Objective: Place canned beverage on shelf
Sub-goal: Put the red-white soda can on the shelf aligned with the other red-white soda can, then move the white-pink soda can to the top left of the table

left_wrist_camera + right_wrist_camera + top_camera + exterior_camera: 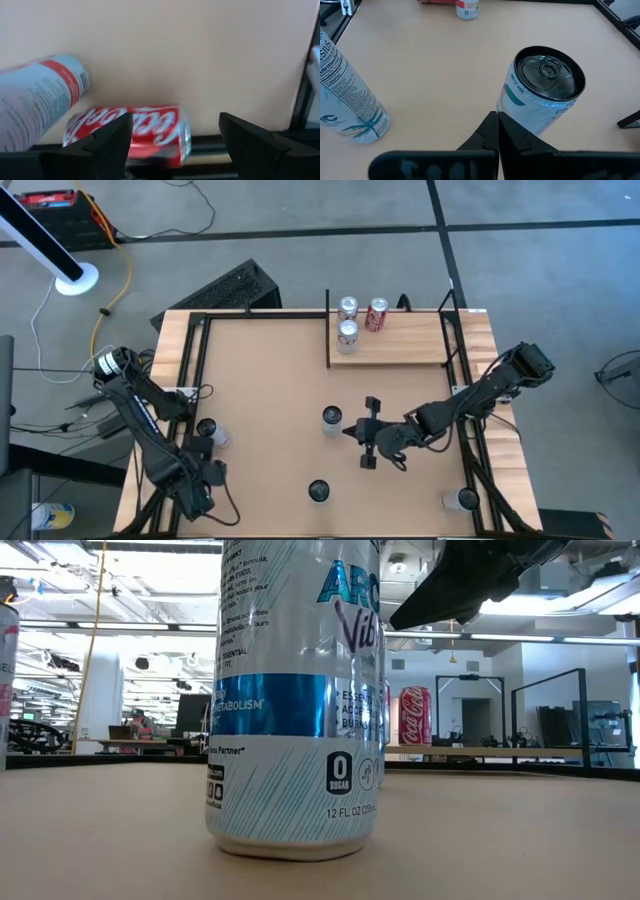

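At the left edge of the table the left gripper [205, 465] waits with its fingers wide apart and holds nothing. The left wrist view shows what lies in front of it: a red Coca-Cola can [131, 131] on its side and a white can with a red band [40, 97] beside it.

Near the table's middle stands a tall silver-and-blue can [331, 419], upright. The low view shows another such can [298, 700] very close, with the words "0 sugar".

Just right of the middle can, the right gripper [368, 432] hovers with its fingers pressed together, empty.

At the far right, the shelf [400, 343] is a light-wood plank with visible grain and black rods. It carries two silver cans [347, 320] and a red can [377, 315], all upright.
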You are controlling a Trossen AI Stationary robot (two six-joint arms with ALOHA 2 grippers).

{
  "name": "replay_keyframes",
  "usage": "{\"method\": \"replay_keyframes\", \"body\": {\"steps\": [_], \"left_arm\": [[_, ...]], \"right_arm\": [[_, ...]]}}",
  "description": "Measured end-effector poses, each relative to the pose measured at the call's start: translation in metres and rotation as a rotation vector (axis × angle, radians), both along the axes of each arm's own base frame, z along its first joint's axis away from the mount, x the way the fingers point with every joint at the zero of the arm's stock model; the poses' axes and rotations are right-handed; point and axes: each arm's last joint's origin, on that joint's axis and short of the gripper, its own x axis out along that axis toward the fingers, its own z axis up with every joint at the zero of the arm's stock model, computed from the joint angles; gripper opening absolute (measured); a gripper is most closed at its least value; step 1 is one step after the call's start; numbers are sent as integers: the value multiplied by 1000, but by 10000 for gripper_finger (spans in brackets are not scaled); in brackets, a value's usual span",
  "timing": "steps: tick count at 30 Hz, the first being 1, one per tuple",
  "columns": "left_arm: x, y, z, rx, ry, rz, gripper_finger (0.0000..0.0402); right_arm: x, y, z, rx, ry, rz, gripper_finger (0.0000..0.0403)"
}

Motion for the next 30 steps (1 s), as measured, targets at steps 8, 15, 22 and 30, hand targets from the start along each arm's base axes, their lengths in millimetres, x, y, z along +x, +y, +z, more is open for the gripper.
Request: {"method": "replay_keyframes", "body": {"steps": [8,15,22,30], "left_arm": [[1,-2,1,-59,73,275,281],[1,-11,4,-163,96,222,281],[4,-13,46,-172,-89,194,281],[-13,16,91,-182,-139,645,281]], "right_arm": [[1,-2,-1,0,2,-8,22],[1,-2,-1,0,2,-8,22],[1,-1,-1,7,1,-7,22],[1,-1,-1,11,1,-5,22]]}}
